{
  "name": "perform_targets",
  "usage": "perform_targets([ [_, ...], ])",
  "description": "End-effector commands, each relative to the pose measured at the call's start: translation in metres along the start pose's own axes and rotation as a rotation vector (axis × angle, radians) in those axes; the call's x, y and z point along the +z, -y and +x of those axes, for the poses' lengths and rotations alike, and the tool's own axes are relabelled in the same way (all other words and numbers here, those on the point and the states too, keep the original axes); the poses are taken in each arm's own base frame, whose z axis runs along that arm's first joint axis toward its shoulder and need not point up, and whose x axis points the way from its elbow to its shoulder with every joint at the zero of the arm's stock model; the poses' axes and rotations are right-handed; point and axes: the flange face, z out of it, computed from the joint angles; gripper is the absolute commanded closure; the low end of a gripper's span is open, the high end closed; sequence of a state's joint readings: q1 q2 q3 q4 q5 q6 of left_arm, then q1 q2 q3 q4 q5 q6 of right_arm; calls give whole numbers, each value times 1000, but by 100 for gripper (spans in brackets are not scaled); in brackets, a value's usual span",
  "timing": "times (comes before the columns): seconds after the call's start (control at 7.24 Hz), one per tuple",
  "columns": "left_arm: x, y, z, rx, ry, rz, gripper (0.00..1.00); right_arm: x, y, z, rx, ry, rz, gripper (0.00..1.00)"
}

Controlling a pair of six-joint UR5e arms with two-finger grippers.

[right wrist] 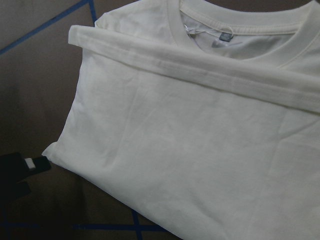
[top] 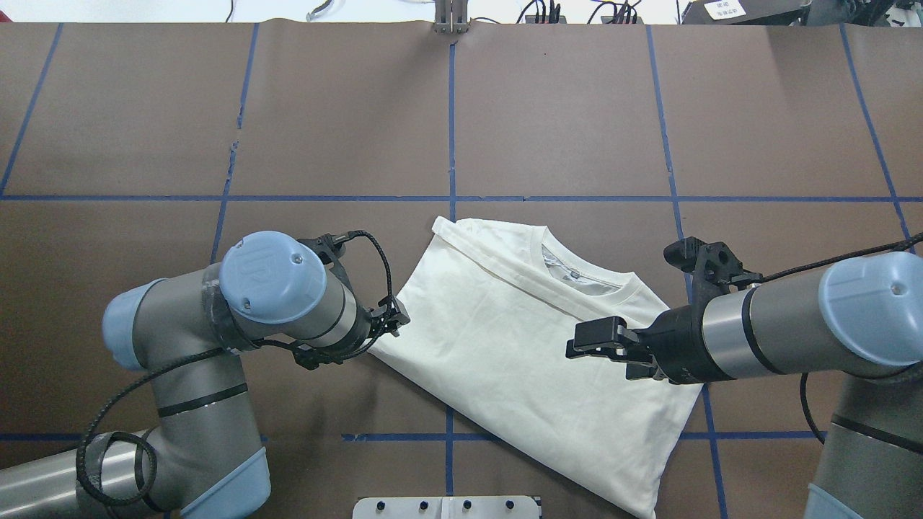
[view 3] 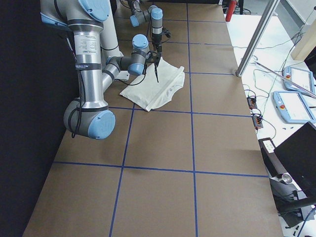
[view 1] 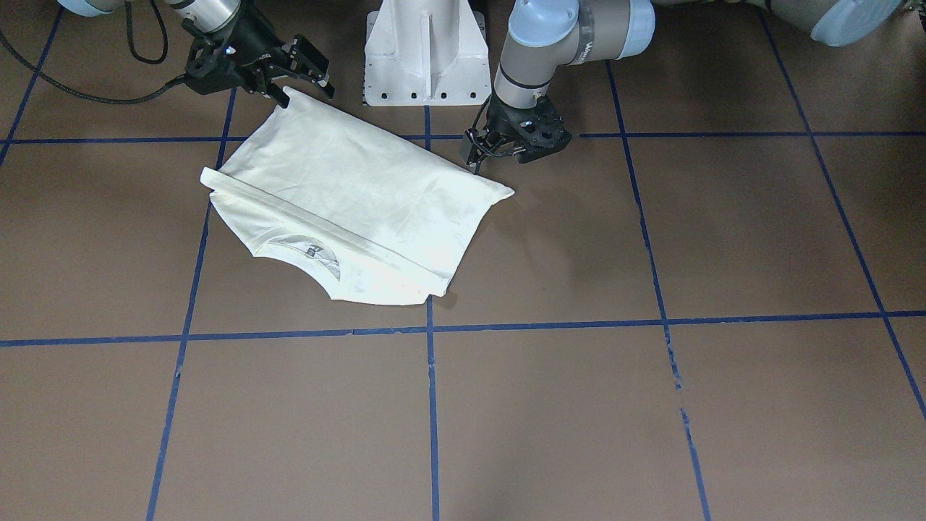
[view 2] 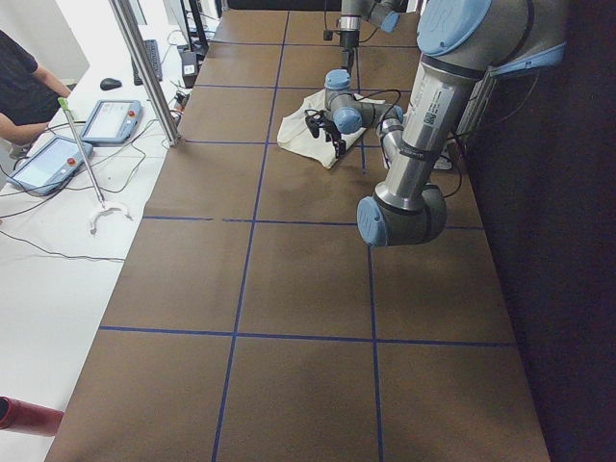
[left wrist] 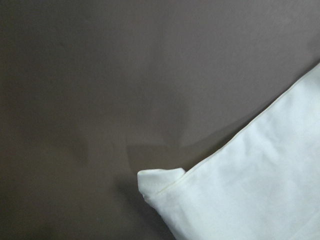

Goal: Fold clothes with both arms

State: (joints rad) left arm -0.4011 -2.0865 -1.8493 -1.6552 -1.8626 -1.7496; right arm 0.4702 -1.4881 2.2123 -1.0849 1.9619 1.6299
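At table (top: pixel 577 108) centre, robot side, the T-shirt (top: pixel 519 339) lies folded, plain side up. Right gripper (top: pixel 588 340), fingers spread, at 3 o'clock. Left gripper (top: pixel 393 321) at 9 o'clock corner; fingers open.

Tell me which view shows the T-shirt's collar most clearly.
The right wrist-mounted view: the collar lies along the top edge, close, with its grey label. The overhead and front-facing views show it small; the side views, barely; the left wrist view, only a fabric corner.
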Motion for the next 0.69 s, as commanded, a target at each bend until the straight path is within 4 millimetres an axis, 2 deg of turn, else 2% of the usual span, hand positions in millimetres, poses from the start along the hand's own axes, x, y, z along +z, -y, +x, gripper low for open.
perform_targets([
  [0.0,38,12,1,-7,-25,19,11,-4,8,-9,-4,20,21,0],
  [0.14,42,16,0,-8,-27,40,15,-4,10,-8,-5,18,26,0],
  [0.28,44,17,0,-10,-23,41,25,-2,12,-7,-3,12,28,0],
  [0.41,49,17,-2,-13,-14,42,45,-1,12,-6,-2,9,28,0],
  [0.55,48,17,-2,-7,-15,40,73,-1,12,-6,-2,9,28,0],
])
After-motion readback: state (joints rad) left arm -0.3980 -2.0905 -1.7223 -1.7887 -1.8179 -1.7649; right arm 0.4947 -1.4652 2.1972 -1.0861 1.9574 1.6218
